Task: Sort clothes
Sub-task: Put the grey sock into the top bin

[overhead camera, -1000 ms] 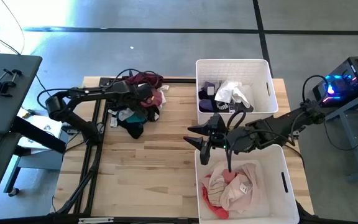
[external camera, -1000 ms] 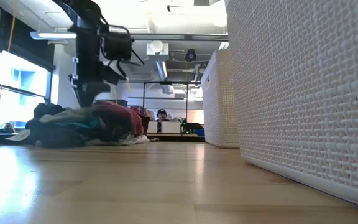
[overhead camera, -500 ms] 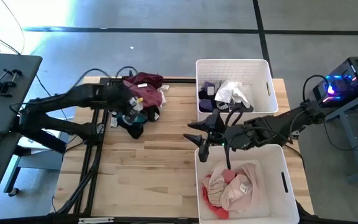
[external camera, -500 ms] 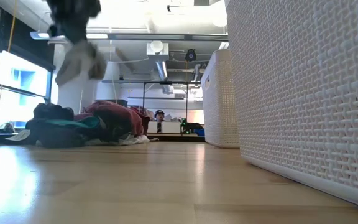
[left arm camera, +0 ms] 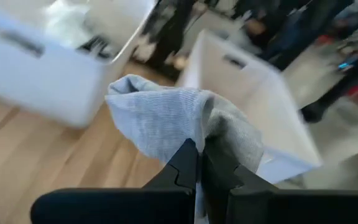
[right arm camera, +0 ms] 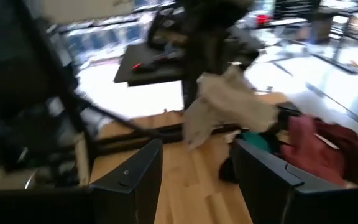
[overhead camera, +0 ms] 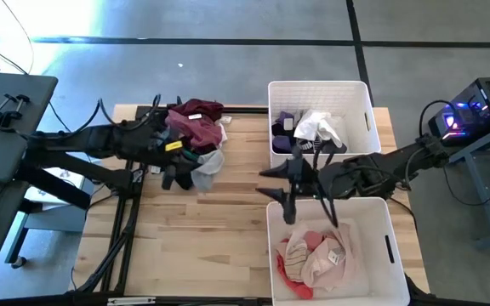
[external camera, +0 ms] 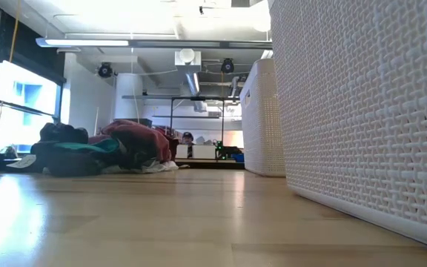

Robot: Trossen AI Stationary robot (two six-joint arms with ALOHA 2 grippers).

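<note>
Grey sock (left arm camera: 185, 121) hangs pinched in the closed left hand (left arm camera: 197, 163) at centre-left; right hand (right arm camera: 194, 165) gapes empty. Carry it high, clearing the bin's (overhead camera: 320, 86) rim.

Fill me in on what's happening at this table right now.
The robot is sorting clothes. The left gripper is shut on a grey garment, held up beside the pile of clothes at the table's far left. The right gripper hangs open between the two white bins, holding nothing. The far bin holds dark and white pieces; the near bin holds pink and red ones.
</note>
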